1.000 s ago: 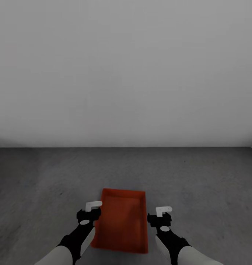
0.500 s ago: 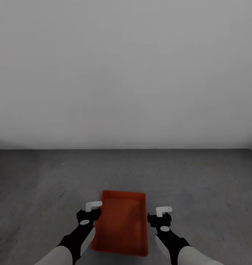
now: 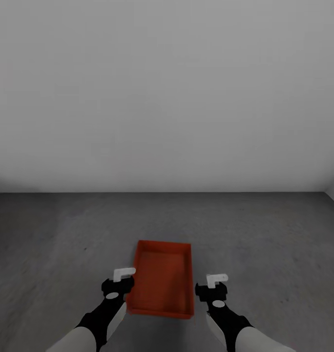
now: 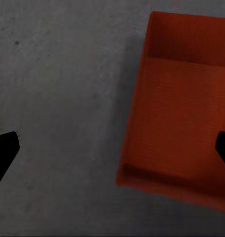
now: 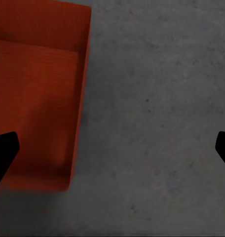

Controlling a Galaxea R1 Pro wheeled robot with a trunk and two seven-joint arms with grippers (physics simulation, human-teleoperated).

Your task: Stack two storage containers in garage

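One orange-red bin (image 3: 162,282) sits flat on the grey concrete floor (image 3: 264,244), open side up and with nothing in it, a little way out from the plain grey wall (image 3: 167,98). Its long axis runs straight away from the robot toward that wall, so the two long walls face the arms, one to each side.

The left gripper (image 3: 122,276) hangs just beside the left long wall, and from the head view it seems to overlap that rim; the left wrist view looks down past the wall into the bin (image 4: 179,123). The right gripper (image 3: 215,281) hangs a bit clear of the right long wall, with bare floor between; its wrist view has the bin (image 5: 38,94) off to one side. So the left arm is the nearer one.

Both grippers are spread wide and hold nothing, fingertips far apart in the wrist views.

The bin lies between the two arms and below them, I reckon a little closer to the left one than the right.
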